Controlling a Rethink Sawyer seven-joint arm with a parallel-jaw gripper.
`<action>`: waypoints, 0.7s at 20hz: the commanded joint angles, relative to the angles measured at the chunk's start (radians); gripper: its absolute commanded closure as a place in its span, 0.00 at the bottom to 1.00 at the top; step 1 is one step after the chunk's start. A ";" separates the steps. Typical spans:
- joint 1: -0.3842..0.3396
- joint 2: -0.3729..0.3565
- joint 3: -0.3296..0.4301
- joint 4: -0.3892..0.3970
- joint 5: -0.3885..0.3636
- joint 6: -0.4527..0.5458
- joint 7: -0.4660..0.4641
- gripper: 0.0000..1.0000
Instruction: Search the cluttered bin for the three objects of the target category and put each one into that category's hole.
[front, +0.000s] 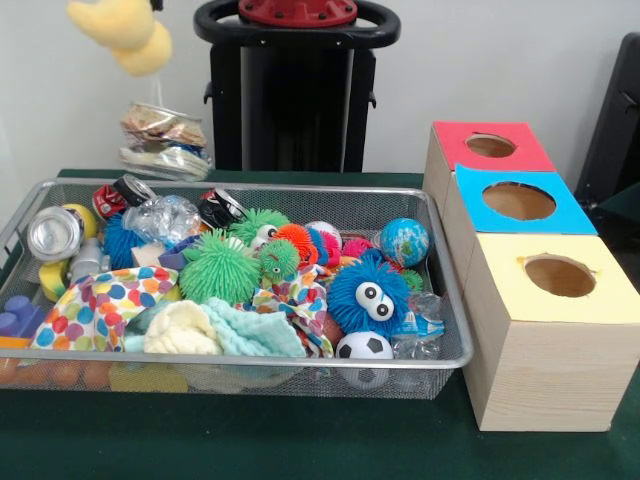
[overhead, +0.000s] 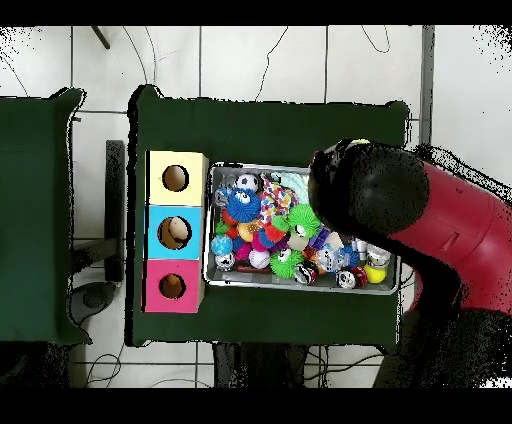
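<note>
Yellow plush (front: 125, 30) hung in the air above the bin's (front: 300, 190) left end, clear of the clutter. My claw (front: 154, 4) barely showed at the top edge above it; I could not tell whether it was clenched or released. Overhead, my arm (overhead: 440, 220) covered one end of the bin. Red box (front: 450, 140), blue box (front: 560, 215) and yellow box (front: 545, 350) stood in a row just beside the bin, holes upward.

Wire bin (front: 445, 285) crammed with fuzzy balls, cloths, cans; beside it, red, blue, yellow hole boxes (front: 545, 340).
</note>
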 joint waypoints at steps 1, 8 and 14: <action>0.034 0.040 0.068 0.072 -0.013 0.068 0.148 1.00; 0.066 0.078 0.058 0.031 0.012 0.075 0.215 1.00; 0.076 0.101 0.054 0.039 0.021 0.032 0.231 1.00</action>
